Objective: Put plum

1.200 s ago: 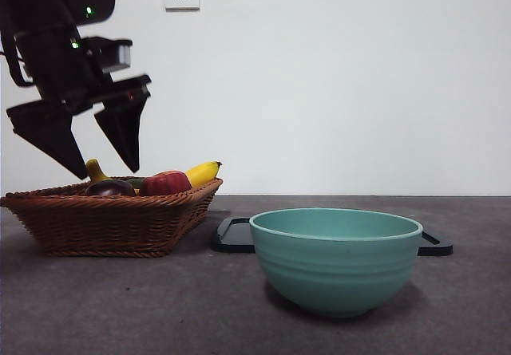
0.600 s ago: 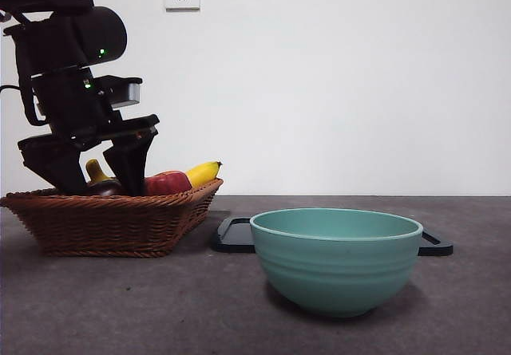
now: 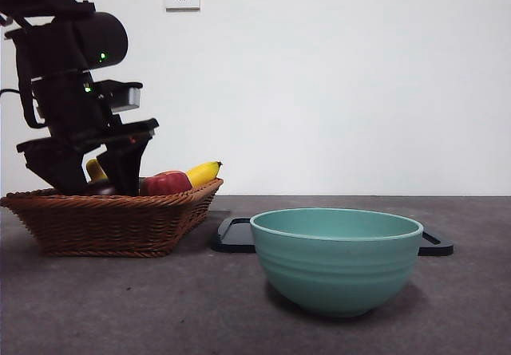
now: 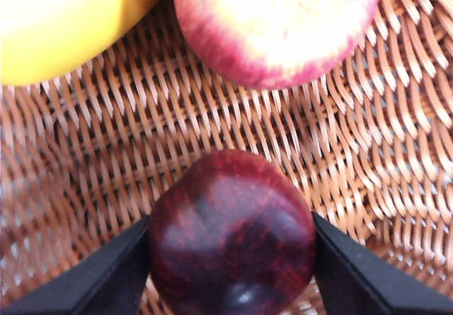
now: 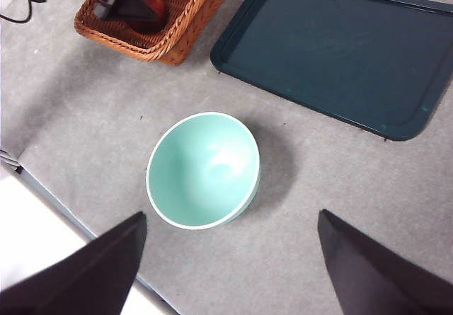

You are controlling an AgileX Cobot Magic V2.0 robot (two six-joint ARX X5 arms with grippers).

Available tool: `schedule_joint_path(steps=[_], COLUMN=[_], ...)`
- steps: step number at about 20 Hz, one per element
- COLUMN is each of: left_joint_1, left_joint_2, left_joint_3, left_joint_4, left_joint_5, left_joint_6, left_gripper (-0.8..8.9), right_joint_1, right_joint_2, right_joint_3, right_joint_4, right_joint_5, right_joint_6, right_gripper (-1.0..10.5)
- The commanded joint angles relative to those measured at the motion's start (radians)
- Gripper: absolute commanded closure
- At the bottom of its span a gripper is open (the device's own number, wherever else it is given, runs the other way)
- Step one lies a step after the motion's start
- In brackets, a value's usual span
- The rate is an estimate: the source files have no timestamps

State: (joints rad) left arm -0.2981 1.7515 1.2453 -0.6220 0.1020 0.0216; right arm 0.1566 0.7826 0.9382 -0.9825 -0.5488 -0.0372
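Note:
The dark maroon plum (image 4: 230,237) lies on the woven floor of the wicker basket (image 3: 112,219) at the table's left. My left gripper (image 4: 231,248) has come down into the basket, and its two black jaws press against the plum's opposite sides. In the front view the left gripper (image 3: 97,181) hides most of the plum (image 3: 101,187). My right gripper (image 5: 230,219) hangs high over the table with its jaws wide open and nothing between them.
A red apple (image 3: 165,183) and a yellow banana (image 3: 202,172) share the basket just beyond the plum. A teal bowl (image 3: 335,259) stands in the front middle. A dark flat tray (image 5: 340,53) lies behind it.
The left gripper dropped from above the basket down into it, and its jaws came in around the plum. Over the last half second it barely moved.

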Motion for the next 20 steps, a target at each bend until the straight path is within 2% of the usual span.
schedule_joint_path(steps=[1, 5, 10, 15, 20], left_joint_1=[-0.018, -0.081, -0.275, -0.470, -0.585], left_joint_2=[-0.084, -0.245, -0.359, -0.306, -0.190], left_joint_3=[0.026, 0.026, 0.026, 0.026, 0.026], left_joint_4=[0.005, -0.046, -0.093, -0.055, 0.011], left_joint_5=[0.002, 0.027, 0.064, 0.063, 0.062], left_joint_6=[0.015, 0.013, 0.012, 0.012, 0.013], left_gripper=[5.47, 5.47, 5.47, 5.47, 5.47], right_joint_1=[0.003, 0.003, 0.003, 0.003, 0.003], right_joint_2=[0.007, 0.007, 0.007, 0.007, 0.007], right_joint_3=[0.019, 0.019, 0.019, 0.019, 0.019], right_joint_4=[0.010, 0.010, 0.010, 0.010, 0.010], right_joint_5=[-0.002, -0.001, -0.001, -0.001, -0.001], right_joint_6=[0.003, 0.003, 0.004, 0.003, 0.003], right_gripper=[5.6, 5.6, 5.6, 5.6, 5.6])
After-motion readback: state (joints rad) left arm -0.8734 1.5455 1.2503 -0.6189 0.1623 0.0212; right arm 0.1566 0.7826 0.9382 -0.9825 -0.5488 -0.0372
